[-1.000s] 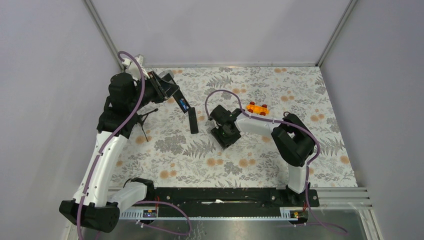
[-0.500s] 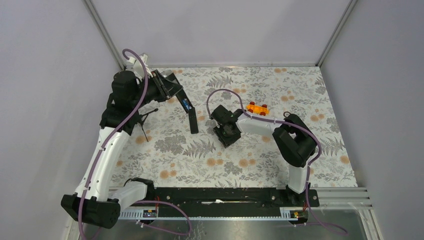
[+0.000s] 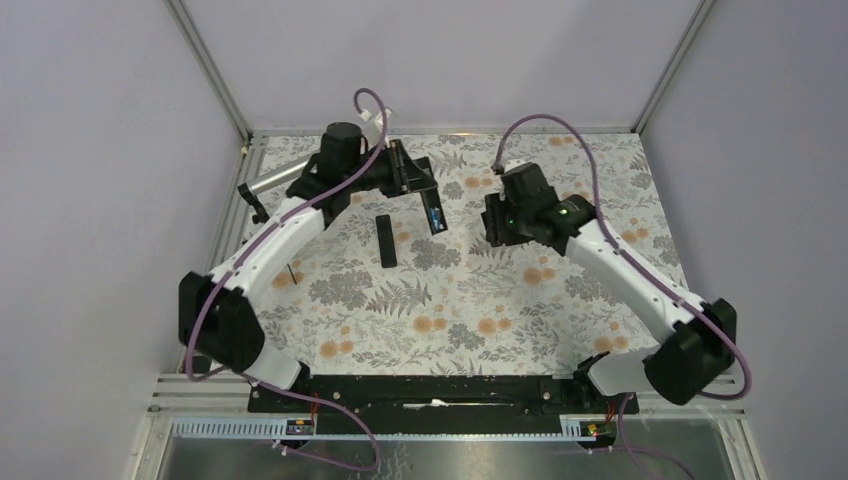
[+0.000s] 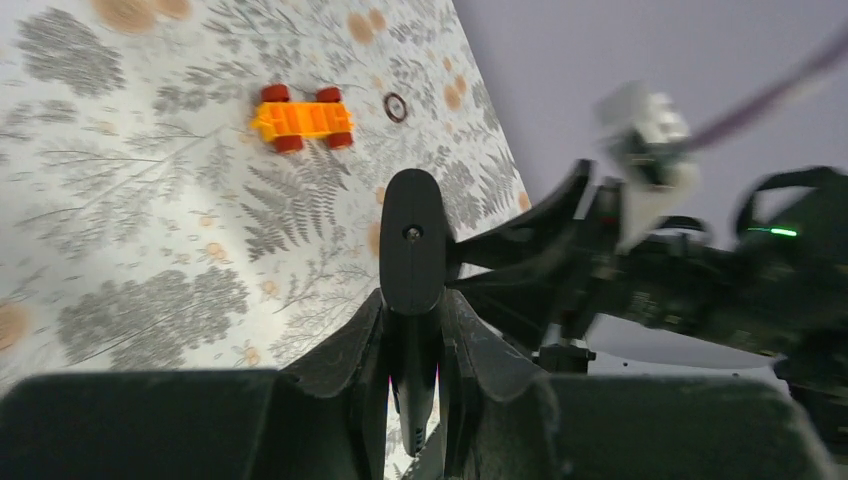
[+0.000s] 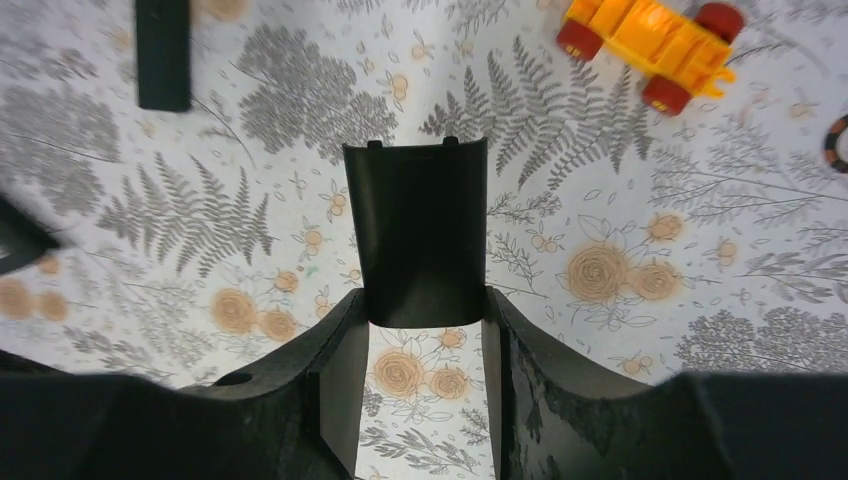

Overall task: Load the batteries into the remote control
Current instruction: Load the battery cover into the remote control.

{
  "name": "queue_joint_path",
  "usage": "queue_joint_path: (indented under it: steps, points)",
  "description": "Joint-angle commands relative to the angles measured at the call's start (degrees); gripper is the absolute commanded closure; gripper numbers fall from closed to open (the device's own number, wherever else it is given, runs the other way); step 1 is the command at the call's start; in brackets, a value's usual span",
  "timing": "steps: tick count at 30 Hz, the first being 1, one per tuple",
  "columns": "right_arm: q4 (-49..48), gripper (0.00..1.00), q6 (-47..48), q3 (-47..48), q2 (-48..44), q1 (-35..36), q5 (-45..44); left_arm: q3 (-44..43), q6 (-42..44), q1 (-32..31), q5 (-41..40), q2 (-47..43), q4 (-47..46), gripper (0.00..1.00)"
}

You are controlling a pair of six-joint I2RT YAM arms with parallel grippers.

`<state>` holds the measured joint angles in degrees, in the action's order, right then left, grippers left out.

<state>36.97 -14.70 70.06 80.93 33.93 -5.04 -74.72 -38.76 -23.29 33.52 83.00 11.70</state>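
Observation:
My left gripper (image 3: pixel 420 192) is shut on the slim black remote control (image 3: pixel 434 212) and holds it above the mat at back centre. A blue-tinted battery (image 3: pixel 437 216) shows in its open bay. In the left wrist view the remote (image 4: pixel 412 240) stands end-on between the closed jaws of the left gripper (image 4: pixel 413 312). My right gripper (image 3: pixel 497 222) hovers just right of it, shut on the small black cover (image 5: pixel 420 230). The right wrist view shows the cover pinched by its near end in the right gripper (image 5: pixel 422 312), above the mat.
A second black remote (image 3: pixel 386 241) lies on the floral mat, left of the held one; its end shows in the right wrist view (image 5: pixel 163 52). An orange toy block with red knobs (image 5: pixel 650 40) (image 4: pixel 300 118) and a small ring (image 4: pixel 396 106) lie further back.
Both arms swung to new poses. The left gripper carried the remote right toward the back centre. The right gripper rose with the cover and moved right.

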Motion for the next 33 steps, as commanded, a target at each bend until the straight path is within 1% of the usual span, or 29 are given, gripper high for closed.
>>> queue_joint_path:
  steps: [1,4,6,11,13,18,33]
  points:
    - [4.0,0.71,-1.2,4.1,-6.6,-1.1,2.8,-7.3,-4.1,-2.6,7.1,6.2,-9.5,1.00]
    - [3.0,0.71,-1.7,6.0,-9.7,-1.1,10.3,-9.0,-6.8,-3.9,7.8,9.5,-12.6,1.00]
    - [3.8,0.72,-2.4,7.4,-10.2,-1.1,13.4,-9.8,-8.2,-4.7,6.5,11.1,-13.2,1.00]
    - [5.7,0.73,-4.6,8.9,-9.7,-1.1,14.0,-8.3,-15.3,-6.1,2.9,13.6,-16.2,1.00]
    - [5.9,0.73,-5.9,9.4,-9.0,-1.1,13.9,-8.1,-16.9,-7.0,2.0,14.2,-16.6,1.00]
    - [5.7,0.74,-6.5,10.1,-7.3,-1.1,11.3,-7.6,-18.1,-8.2,1.0,14.6,-15.6,1.00]
    - [5.6,0.74,-3.5,10.3,-3.8,-0.9,13.4,-7.8,-18.9,-8.4,2.0,14.7,-13.3,1.00]
